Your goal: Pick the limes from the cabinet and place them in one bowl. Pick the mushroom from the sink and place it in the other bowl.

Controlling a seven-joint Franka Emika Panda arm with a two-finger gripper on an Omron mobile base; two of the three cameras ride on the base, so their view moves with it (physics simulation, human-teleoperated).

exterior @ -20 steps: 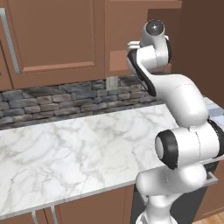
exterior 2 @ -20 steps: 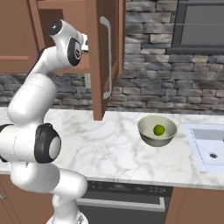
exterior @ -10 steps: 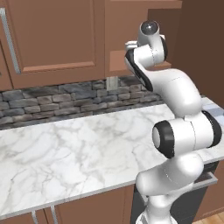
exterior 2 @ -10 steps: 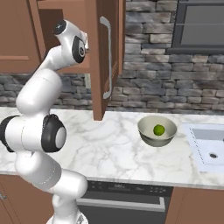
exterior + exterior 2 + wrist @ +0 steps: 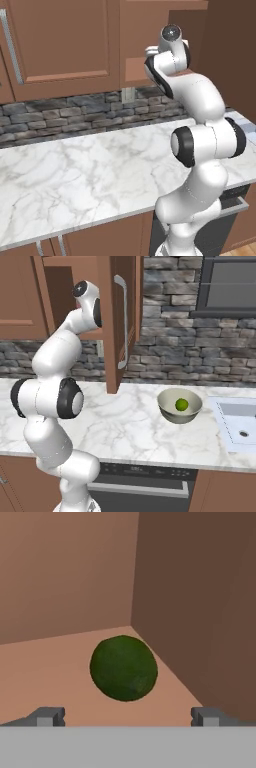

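Sitting on the cabinet (image 5: 118, 321) shelf near its back corner, the dark lime (image 5: 124, 668) lies centred just ahead of the gripper (image 5: 128, 717), jaws spread wide and empty, apparently lined up to straddle it, while the bright lime (image 5: 181, 404) already rests in the bowl (image 5: 179, 405) on the counter (image 5: 130, 426).

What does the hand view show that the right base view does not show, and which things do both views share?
Hand view: a dark green lime on the cabinet's shelf floor, with the open pincer in front of it.

Right base view: the cream-grey bowl holding a brighter lime, the sink, the marble counter.

Both: the brown wooden cabinet interior.
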